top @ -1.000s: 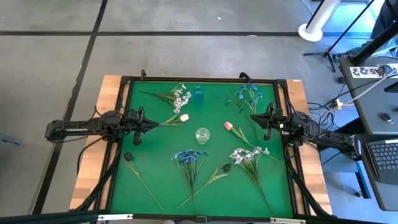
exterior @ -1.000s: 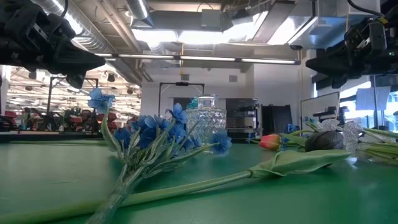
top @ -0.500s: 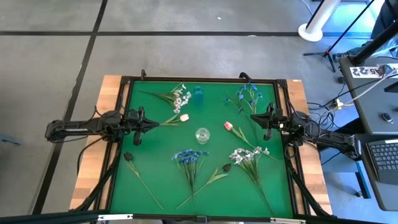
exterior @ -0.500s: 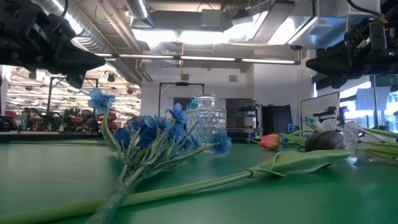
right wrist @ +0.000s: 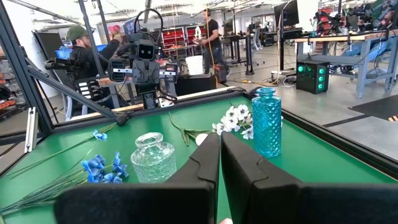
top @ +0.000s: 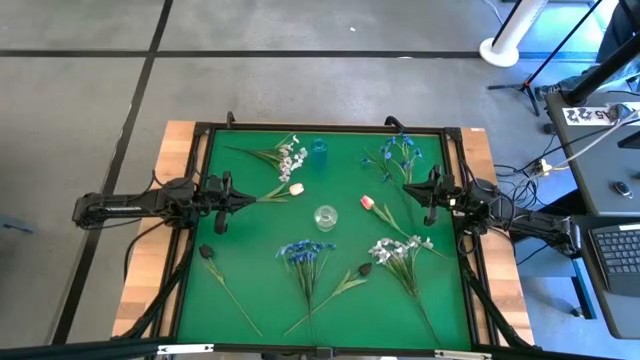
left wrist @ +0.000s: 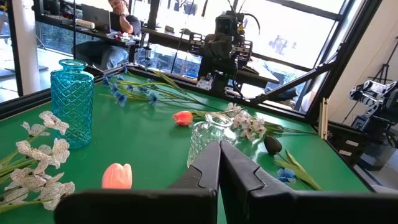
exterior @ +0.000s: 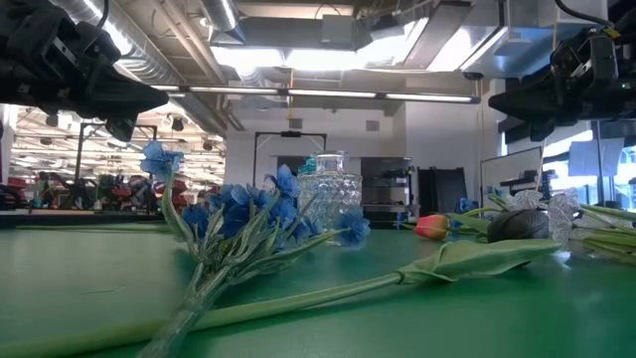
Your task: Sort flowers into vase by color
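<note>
while the left gripper (top: 243, 199) and right gripper (top: 412, 187) hover at opposite table edges, both pinched shut on nothing, the flowers (top: 306, 262) lie scattered across the green mat (top: 260, 270) — around the clear vase (top: 325, 216) and blue vase (top: 319, 149).

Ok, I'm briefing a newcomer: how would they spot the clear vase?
Look at the green table. Near its centre stands the clear vase, between two pink tulips. Unlike the blue vase by the far edge, it is colourless cut glass.
</note>
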Robot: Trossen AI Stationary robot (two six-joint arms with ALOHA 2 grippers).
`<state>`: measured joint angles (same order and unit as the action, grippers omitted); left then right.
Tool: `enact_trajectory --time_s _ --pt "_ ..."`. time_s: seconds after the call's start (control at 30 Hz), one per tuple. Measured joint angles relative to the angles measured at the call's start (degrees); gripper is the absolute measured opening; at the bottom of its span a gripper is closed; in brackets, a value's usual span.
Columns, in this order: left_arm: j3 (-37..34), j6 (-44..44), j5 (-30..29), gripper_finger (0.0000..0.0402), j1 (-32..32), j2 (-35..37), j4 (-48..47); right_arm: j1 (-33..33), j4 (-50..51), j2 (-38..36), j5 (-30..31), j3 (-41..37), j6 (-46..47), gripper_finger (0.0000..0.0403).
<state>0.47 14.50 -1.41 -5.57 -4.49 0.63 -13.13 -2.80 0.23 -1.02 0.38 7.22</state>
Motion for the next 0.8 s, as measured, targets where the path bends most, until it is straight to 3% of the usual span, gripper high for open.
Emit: enact_trajectory --time_s 0.8 --pt "0.0 0.0 -0.02 0.0 0.0 0.02 0.0 -0.01 0.87 -0.02 -0.02 0.02 0.0 0.0017"
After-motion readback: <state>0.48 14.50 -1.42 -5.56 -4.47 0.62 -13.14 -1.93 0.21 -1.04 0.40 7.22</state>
